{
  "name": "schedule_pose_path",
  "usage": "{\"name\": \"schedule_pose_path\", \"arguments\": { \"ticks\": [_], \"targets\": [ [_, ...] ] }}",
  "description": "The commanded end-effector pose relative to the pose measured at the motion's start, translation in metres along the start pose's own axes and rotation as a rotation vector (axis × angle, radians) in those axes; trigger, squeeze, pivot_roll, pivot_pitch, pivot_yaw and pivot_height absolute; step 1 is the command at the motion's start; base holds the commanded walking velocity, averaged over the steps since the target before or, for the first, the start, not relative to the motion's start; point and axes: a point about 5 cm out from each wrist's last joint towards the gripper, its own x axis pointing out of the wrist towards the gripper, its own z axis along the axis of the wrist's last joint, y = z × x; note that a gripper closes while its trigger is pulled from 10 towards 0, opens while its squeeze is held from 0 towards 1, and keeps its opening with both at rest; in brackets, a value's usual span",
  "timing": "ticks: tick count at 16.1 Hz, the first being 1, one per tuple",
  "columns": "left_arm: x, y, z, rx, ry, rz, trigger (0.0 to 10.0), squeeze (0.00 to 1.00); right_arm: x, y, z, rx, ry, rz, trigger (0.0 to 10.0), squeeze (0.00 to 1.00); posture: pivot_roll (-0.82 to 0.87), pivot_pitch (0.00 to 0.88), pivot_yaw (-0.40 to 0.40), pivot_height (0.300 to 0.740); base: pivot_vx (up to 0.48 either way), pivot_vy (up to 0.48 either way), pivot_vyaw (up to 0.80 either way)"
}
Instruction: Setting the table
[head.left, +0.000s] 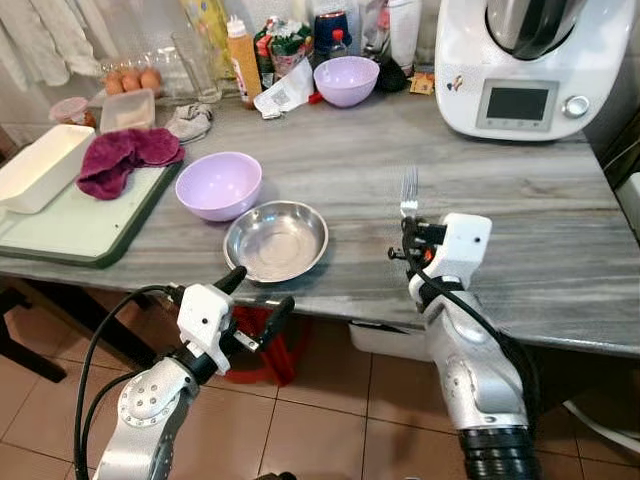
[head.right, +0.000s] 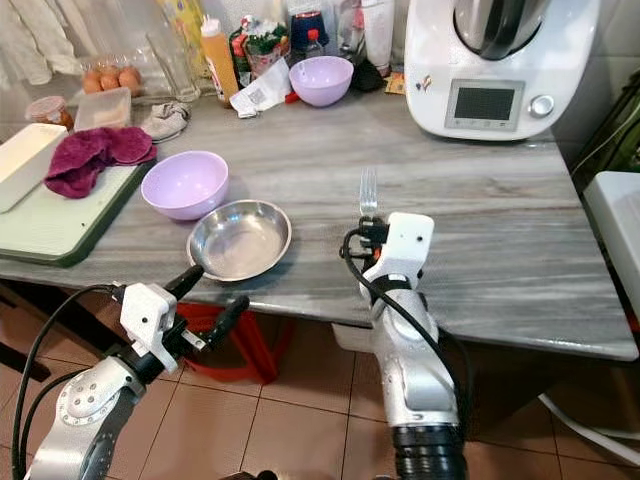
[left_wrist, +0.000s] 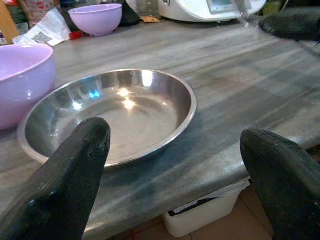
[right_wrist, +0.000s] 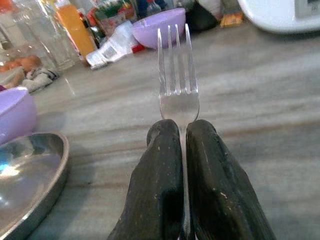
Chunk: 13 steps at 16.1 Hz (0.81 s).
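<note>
Your right gripper (head.left: 409, 243) sits at the front edge of the grey counter (head.left: 520, 200) with the fork (head.left: 408, 192) clamped level, tines forward. Ahead of it you have bare stone all the way back to the white kitchen machine (head.left: 520, 65). To its left, the steel plate (head.left: 276, 240) lies near, with a lilac bowl (head.left: 218, 185) touching the plate's far-left rim. Your left gripper (head.left: 255, 303), fingers spread, hovers above the counter edge just in front of that plate. Bottles and a second lilac bowl (head.left: 346, 80) crowd the back.
</note>
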Motion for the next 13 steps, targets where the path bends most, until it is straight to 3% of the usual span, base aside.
{"name": "schedule_pose_path", "arguments": {
  "ticks": [1, 8, 13],
  "targets": [
    [-0.002, 0.0, -0.002, -0.002, 0.012, -0.006, 10.0, 0.0, 0.004, 0.007, -0.002, 0.027, 0.021, 0.011, 10.0, 0.0, -0.11, 0.125, 0.096, 0.74, 0.0, 0.0, 0.0],
    [-0.001, -0.003, 0.0, -0.003, 0.011, -0.029, 10.0, 0.0, 0.027, 0.02, -0.006, 0.136, 0.053, -0.01, 10.0, 0.0, -0.1, 0.127, 0.099, 0.74, 0.0, 0.0, 0.0],
    [0.002, -0.007, 0.001, -0.008, 0.003, -0.035, 10.0, 0.0, 0.04, 0.024, -0.011, 0.164, 0.089, -0.02, 10.0, 0.0, -0.1, 0.126, 0.096, 0.74, 0.0, 0.0, 0.0]
  ]
}}
